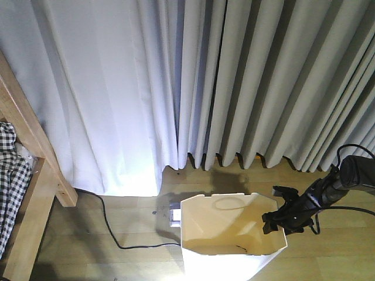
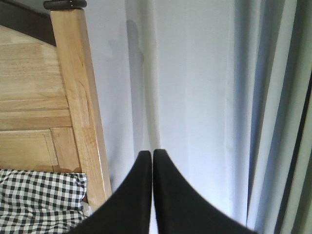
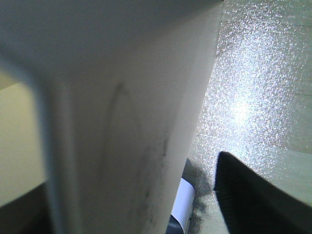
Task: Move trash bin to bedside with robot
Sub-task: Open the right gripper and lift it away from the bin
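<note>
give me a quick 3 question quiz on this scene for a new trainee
1. True or false: the right gripper is at the rim of the trash bin.
2. Multiple choice: the left gripper is (a) wide open, (b) shut on nothing, (c) shut on the curtain.
3. Fill in: in the front view, the bed lies on the ___ side of the picture, apart from the bin.

Key
1. True. The right gripper sits on the bin's right rim, and the right wrist view shows the bin wall close against one finger.
2. b. The two fingers meet with nothing between them.
3. Left. A black cable runs over the floor between them.
</note>
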